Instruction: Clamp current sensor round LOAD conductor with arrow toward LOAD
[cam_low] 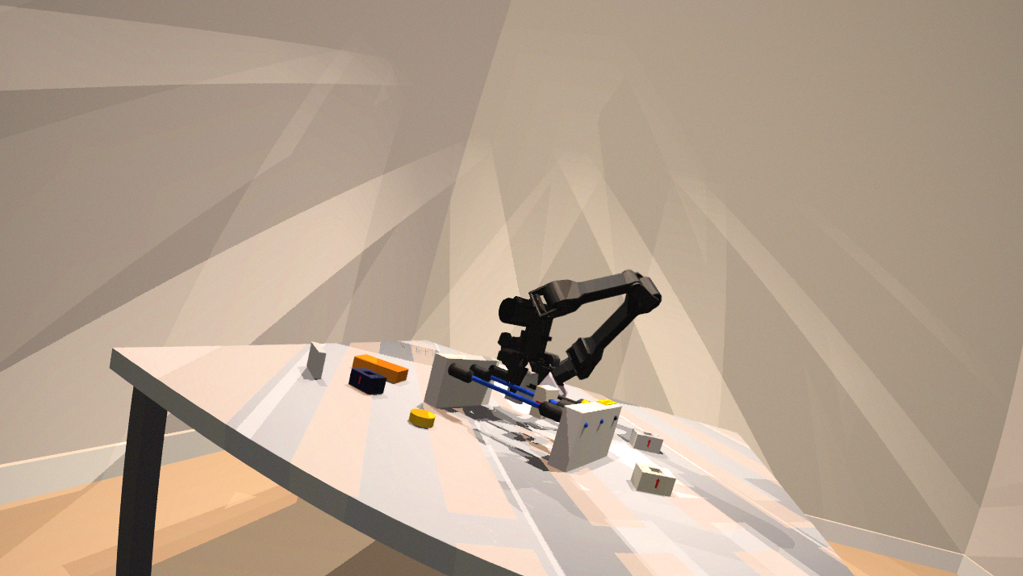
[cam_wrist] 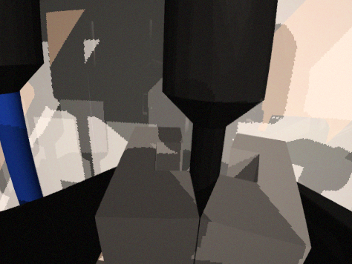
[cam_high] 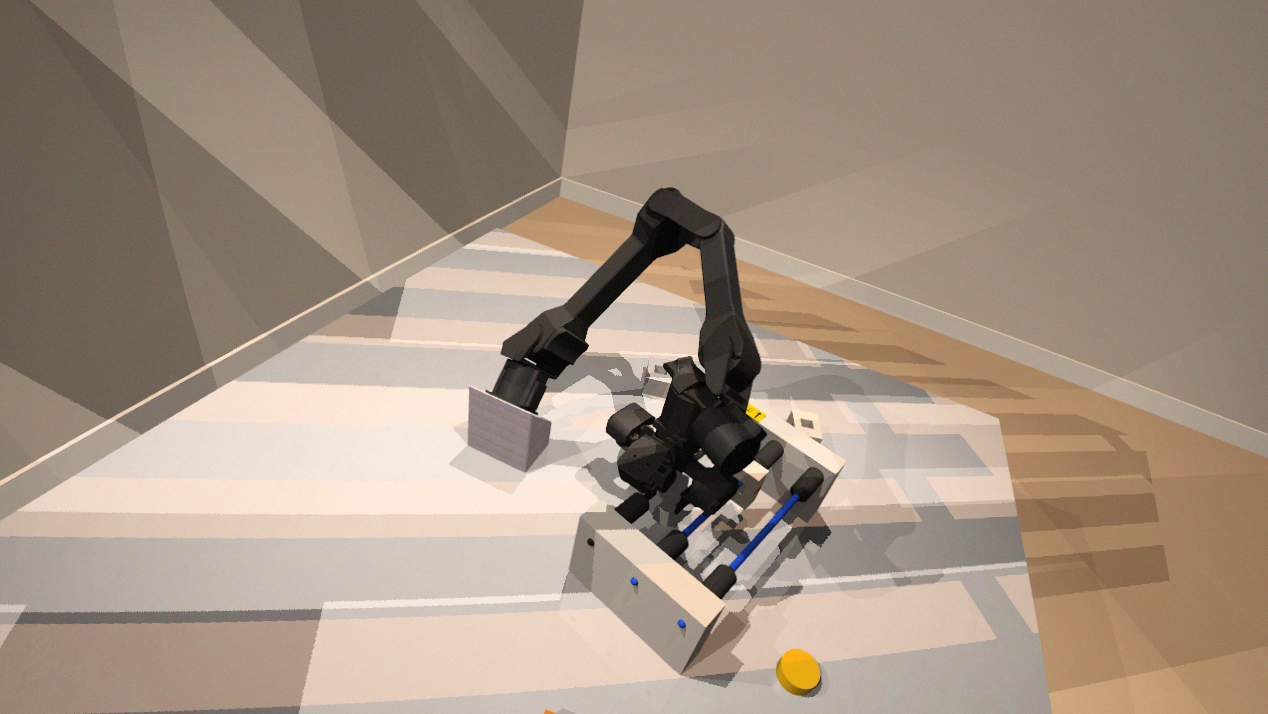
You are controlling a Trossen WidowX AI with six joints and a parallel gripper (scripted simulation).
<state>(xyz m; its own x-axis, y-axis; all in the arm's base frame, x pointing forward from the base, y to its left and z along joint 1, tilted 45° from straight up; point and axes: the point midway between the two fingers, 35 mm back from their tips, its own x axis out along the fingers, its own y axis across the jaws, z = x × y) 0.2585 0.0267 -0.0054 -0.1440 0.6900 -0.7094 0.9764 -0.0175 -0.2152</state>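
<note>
My gripper (cam_wrist: 203, 179) is shut on the current sensor, whose two grey halves show in the wrist view, the left half (cam_wrist: 146, 193) and the right half (cam_wrist: 256, 208). They meet along a thin seam at the bottom, with a thin black conductor (cam_wrist: 208, 148) running down between them. A thick black sleeve (cam_wrist: 219, 52) covers its upper part. A blue conductor (cam_wrist: 18, 148) (cam_high: 764, 533) runs beside it. In the top view the arm hides most of the sensor. Its arrow and latch cannot be made out. A yellow marker (cam_high: 755, 413) (cam_low: 607, 402) sits on one end block; its text is unreadable.
The conductors span two pale end blocks (cam_high: 652, 589) (cam_low: 583, 440). A white block (cam_low: 546, 392) is by the blue conductors. Around stand a yellow disc (cam_high: 797, 671) (cam_low: 421, 418), a navy block (cam_low: 366, 380), an orange bar (cam_low: 381, 368), pale arrowed blocks (cam_low: 652, 479) and a grey-purple block (cam_high: 505, 431).
</note>
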